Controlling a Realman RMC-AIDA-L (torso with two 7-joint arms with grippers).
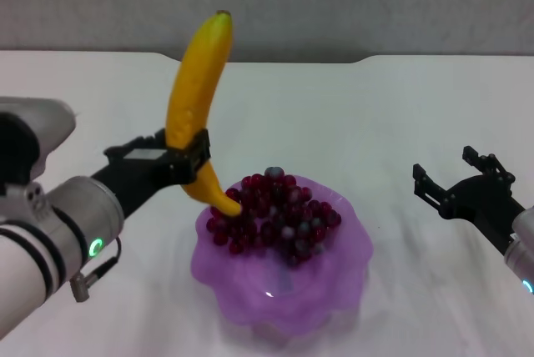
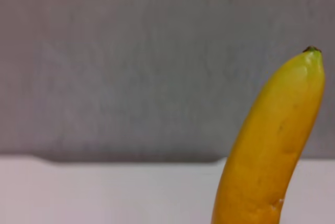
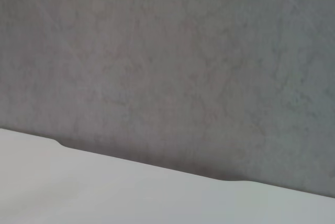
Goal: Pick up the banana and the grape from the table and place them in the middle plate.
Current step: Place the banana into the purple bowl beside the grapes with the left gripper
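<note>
While the left pincer (image 1: 190,157) is clamping the banana (image 1: 196,82) upright, low tip overlapping, in view, the grape (image 1: 275,211) in the plate (image 1: 334,282), the right pincer (image 1: 455,178) is hovering wide over the table (image 1: 400,107).

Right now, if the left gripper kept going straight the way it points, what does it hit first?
Likely the back wall. The left gripper, shut on the banana, points past the plate, toward the back wall, and the banana's lower end overlaps the grapes in view; whether it touches them is unclear.
</note>
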